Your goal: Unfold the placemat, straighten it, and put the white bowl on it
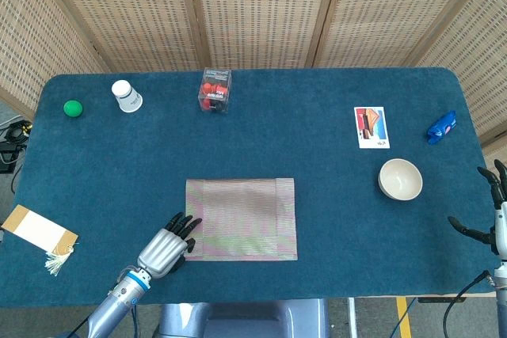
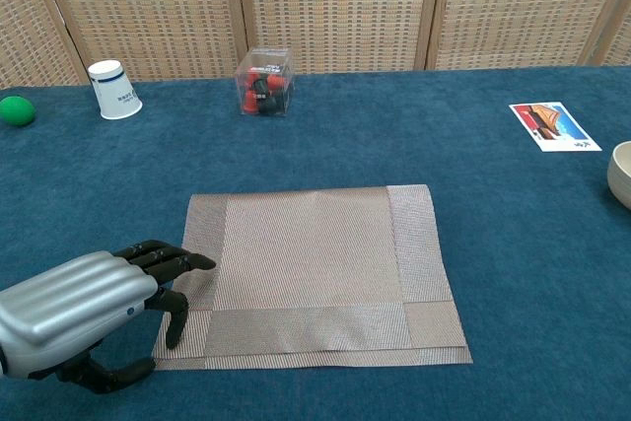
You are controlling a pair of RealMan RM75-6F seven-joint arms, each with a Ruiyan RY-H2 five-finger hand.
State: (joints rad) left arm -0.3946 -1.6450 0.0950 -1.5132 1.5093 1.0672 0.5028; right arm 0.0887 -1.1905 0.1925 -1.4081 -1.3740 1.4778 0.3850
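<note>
The left hand [image 2: 94,308], fingers apart and holding nothing, reaches the mat [image 2: 311,273] corner; it may pinch both layers or drag the mat askew.

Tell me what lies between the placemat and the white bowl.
Nothing: in the head view, only bare blue tablecloth runs from the placemat to the white bowl. The picture card sits farther back, off that line.

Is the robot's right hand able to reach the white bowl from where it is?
Probably yes: the right hand hangs open at the table edge, and only bare blue cloth lies between it and the white bowl.
</note>
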